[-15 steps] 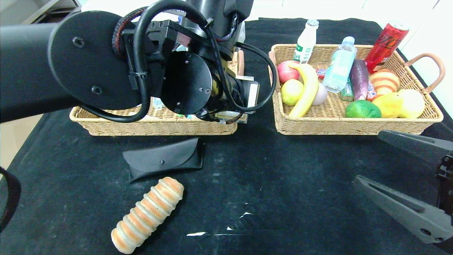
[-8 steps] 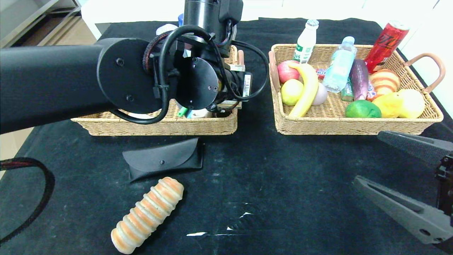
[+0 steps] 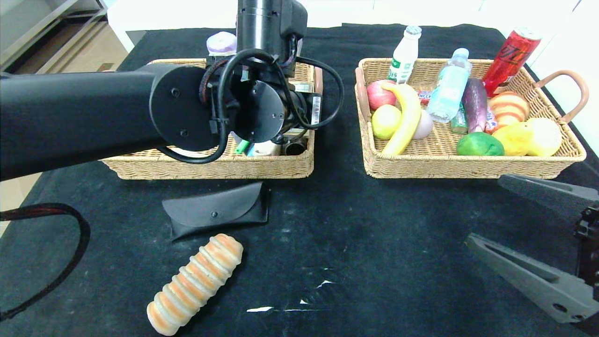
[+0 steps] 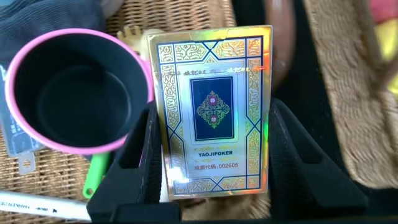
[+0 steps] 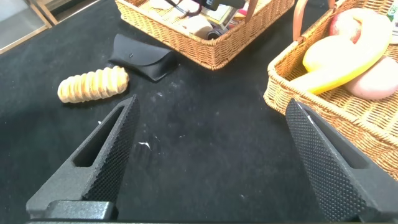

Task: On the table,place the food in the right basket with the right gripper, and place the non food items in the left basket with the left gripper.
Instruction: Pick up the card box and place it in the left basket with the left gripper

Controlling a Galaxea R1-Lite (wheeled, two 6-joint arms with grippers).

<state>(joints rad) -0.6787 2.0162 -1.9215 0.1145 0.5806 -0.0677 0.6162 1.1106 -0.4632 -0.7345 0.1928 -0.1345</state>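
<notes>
Over black table (image 3: 355,234), left end effector (image 4: 208,155) reaches above left basket (image 3: 210,166), gripping card box (image 4: 214,112); right end effector (image 5: 211,155) hovers spread.

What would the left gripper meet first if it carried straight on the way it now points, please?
Probably the left basket floor: the left gripper points down into it, fingers either side of the card box, with the pink saucepan alongside. Depth is unclear.

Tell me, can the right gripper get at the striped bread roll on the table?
Probably yes: the right gripper is open over bare cloth, and nothing stands between it and the bread roll, though it lies far across the table.
</notes>
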